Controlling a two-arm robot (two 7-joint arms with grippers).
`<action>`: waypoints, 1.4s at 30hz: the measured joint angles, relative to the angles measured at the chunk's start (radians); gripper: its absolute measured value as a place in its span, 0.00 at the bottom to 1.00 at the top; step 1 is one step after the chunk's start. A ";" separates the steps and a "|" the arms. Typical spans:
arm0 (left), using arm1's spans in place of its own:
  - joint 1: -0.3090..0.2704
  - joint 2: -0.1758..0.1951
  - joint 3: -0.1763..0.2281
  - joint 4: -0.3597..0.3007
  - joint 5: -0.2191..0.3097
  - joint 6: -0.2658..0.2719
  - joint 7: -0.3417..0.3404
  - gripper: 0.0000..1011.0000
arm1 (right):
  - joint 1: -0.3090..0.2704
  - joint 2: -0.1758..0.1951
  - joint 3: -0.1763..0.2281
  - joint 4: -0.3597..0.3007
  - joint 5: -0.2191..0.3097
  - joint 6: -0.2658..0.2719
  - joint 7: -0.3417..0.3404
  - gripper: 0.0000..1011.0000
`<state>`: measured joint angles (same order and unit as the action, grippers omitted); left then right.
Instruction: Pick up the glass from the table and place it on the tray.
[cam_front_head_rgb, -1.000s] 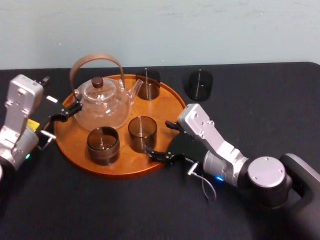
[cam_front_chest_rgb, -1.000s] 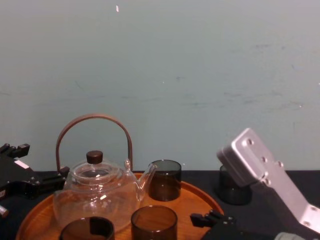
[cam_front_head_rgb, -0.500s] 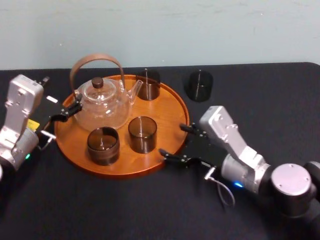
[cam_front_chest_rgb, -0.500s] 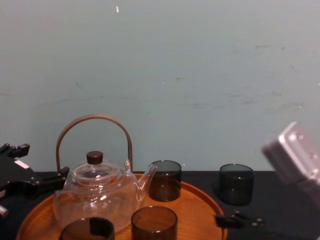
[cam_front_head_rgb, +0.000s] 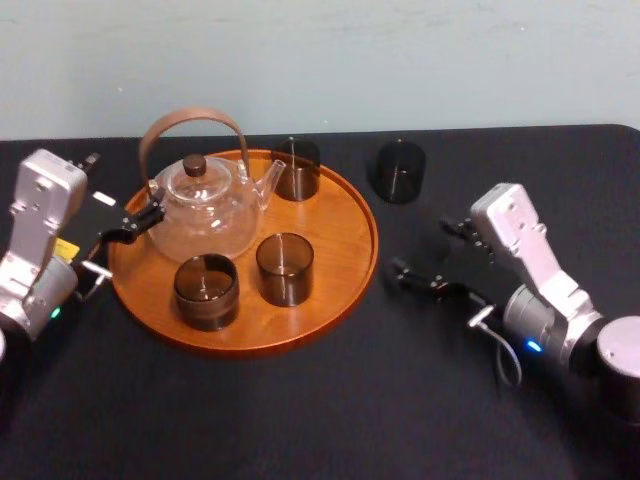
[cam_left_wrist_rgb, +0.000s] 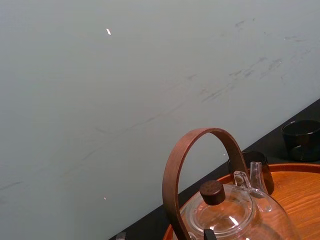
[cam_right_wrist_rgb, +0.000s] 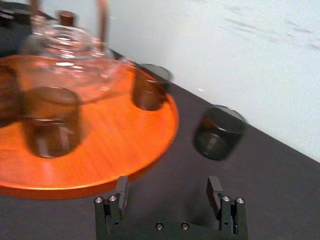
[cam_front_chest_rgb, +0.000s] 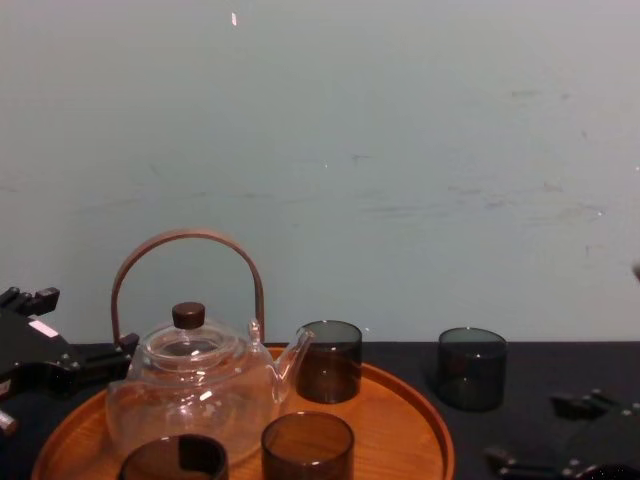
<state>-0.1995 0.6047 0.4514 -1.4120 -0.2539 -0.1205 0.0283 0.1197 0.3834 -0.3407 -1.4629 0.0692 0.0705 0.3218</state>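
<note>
Head view: one dark glass (cam_front_head_rgb: 398, 170) stands upright on the table (cam_front_head_rgb: 300, 420), just off the far right rim of the tray (cam_front_head_rgb: 335, 215) and not touching it. We take it for the piece to fetch, since three like glasses (cam_front_head_rgb: 285, 267) and the teapot (cam_front_head_rgb: 205, 205) already stand on the tray. The right gripper (cam_front_head_rgb: 421, 247) hovers beside the tray's right edge, nearer the robot than the glass, spread wide and empty. The left gripper (cam_front_head_rgb: 122, 187) sits parked at the tray's left side, next to the teapot, fingers apart.

Left wrist view: teapot handle and lid are close by, and the lone glass is far off on the table.

Right wrist view: both fingers stand wide with nothing between them. The glass lies ahead, off the centre line, so we judge that the approach needs aligning before closing.

Chest view: the glass stands clear of the tray rim, which leaves room for a side grasp.
</note>
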 joint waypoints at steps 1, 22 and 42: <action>0.000 0.000 0.000 0.000 0.000 0.000 0.000 1.00 | 0.005 -0.003 0.010 0.012 -0.002 0.003 -0.009 0.99; 0.000 0.000 0.000 0.000 0.000 0.000 0.000 1.00 | 0.129 -0.072 0.085 0.178 0.015 0.013 -0.018 0.99; 0.000 0.000 0.000 0.000 0.000 0.000 0.000 1.00 | 0.225 -0.106 0.050 0.282 -0.026 0.013 -0.010 0.99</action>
<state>-0.1995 0.6047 0.4514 -1.4120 -0.2539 -0.1206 0.0283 0.3444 0.2773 -0.2911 -1.1810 0.0430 0.0840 0.3115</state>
